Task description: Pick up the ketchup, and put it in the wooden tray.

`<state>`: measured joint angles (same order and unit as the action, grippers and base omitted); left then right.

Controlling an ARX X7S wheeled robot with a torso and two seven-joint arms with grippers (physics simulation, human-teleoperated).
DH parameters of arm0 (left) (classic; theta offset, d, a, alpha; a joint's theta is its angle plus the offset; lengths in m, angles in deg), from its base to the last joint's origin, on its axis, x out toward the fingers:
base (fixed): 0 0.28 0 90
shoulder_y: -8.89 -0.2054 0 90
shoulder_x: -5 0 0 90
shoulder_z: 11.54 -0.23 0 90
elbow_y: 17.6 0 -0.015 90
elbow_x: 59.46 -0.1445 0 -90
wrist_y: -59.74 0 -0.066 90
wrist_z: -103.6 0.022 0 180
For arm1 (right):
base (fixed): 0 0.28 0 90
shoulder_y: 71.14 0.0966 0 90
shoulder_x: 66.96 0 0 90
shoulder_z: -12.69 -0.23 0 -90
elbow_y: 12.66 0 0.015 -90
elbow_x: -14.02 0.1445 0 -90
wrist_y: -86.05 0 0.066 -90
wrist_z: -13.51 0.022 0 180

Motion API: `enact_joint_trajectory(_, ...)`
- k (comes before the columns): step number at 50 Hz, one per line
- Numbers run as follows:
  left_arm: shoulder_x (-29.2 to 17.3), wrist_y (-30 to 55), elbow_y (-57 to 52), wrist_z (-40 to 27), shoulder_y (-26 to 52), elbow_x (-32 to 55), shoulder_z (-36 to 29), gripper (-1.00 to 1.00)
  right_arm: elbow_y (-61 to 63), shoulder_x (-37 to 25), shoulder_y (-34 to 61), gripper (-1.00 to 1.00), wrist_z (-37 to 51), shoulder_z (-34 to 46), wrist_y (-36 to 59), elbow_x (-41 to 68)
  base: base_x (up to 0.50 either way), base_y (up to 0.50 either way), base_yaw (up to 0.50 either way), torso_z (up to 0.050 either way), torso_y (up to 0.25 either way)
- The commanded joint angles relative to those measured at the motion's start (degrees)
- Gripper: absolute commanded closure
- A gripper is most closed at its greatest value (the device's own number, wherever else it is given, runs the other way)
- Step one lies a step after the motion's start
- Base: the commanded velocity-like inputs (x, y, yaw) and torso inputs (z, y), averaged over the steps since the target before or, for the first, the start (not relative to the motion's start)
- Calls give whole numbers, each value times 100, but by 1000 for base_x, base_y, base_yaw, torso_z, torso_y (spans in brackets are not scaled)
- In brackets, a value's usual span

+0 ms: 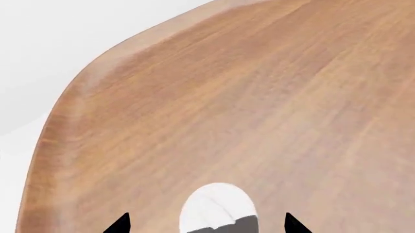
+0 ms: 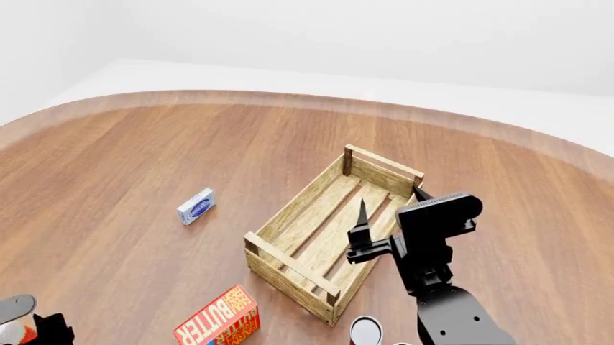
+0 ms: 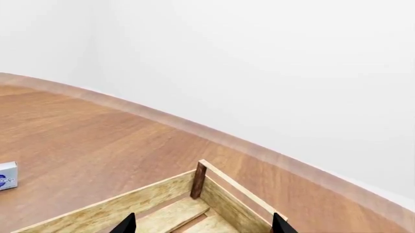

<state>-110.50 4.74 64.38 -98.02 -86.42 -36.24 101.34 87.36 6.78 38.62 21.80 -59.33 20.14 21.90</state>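
The wooden tray is a pale slatted crate standing mid-table; its far corner post shows in the right wrist view. My right gripper hovers over the tray's right side, open and empty. My left gripper is at the head view's bottom left corner, open. Between its fingertips sits a rounded white and grey object. In the head view this is a thing with white and red, cut off by the frame. I cannot tell whether it is the ketchup.
A red-and-orange butter box lies in front of the tray. A small blue-and-white box lies to the tray's left. A short can stands by my right arm. The round wooden table curves away to a rim.
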Motion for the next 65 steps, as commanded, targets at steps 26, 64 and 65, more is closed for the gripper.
enact_joint_trajectory(26, 128, -662, 1338, 95, 465, -362, -368, -100, -51, -57, -17, -100, 60, 45, -32, 61, 0, 0, 0, 0, 0)
enact_joint_trajectory(64, 235, -1441, 1925, 311, 1543, -523, -803, 100, -27, -112, 34, -100, 152, 36, 18, 135, 0, 0, 0, 0, 0)
enact_joint_trajectory(65, 222, -1366, 1744, 321, 1630, -501, -851, 100, -14, -117, 38, -100, 155, 29, 23, 140, 0, 0, 0, 0, 0)
